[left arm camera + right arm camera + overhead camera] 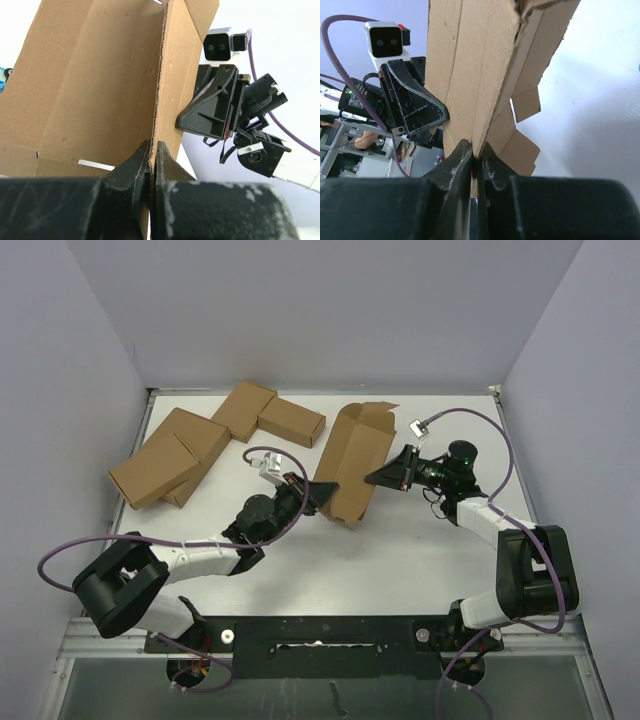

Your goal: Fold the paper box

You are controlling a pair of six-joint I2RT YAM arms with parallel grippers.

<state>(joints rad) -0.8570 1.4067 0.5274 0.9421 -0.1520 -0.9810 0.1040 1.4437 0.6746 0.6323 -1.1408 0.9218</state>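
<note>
Top external view: the paper box [352,455], long axis up-frame, is clamped on its left wall by the left claw [328,490] and on its right by the right claw [372,478].

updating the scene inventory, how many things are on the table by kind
paper box: 1
other brown cartons: 4
robot arms, left and right: 2
total: 7

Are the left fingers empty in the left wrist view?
No, the left fingers are pinched shut on a wall of the paper box.
</note>
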